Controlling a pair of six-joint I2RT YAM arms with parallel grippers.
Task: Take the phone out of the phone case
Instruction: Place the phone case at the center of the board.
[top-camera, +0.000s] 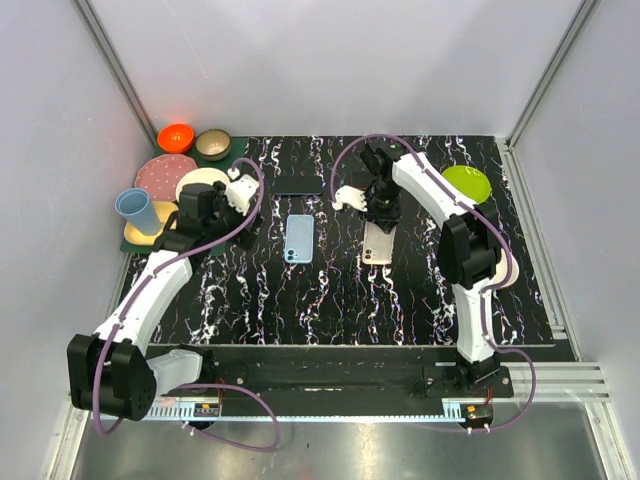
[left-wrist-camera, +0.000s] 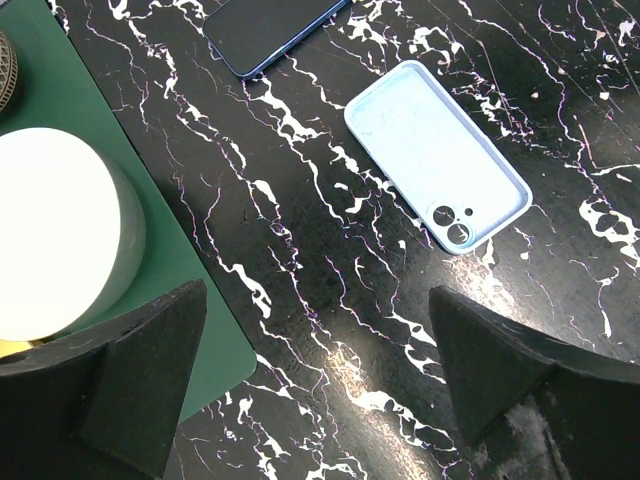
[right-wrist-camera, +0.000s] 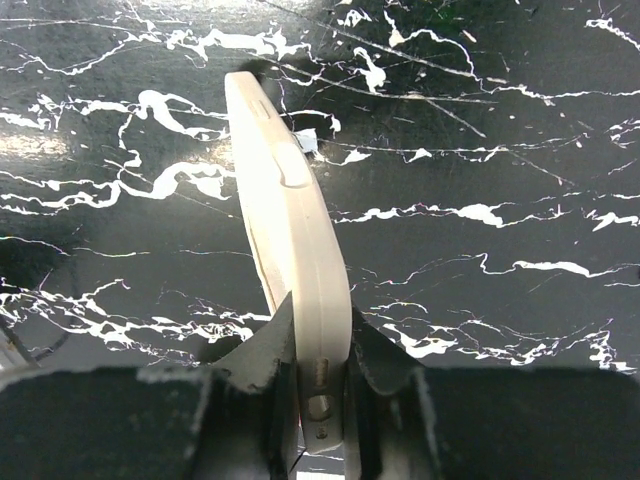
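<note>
Overhead, the right fingers (top-camera: 380, 212) clamp the far end of a cream phone case (top-camera: 378, 246) held up mid-table (top-camera: 330, 310), near an empty light-blue case (top-camera: 298, 238). From the left wrist, the left fingers (left-wrist-camera: 140, 380) gape wide above bare marble. From the right wrist, the cream phone case shows edge-on, side button visible, pinched tight.
</note>
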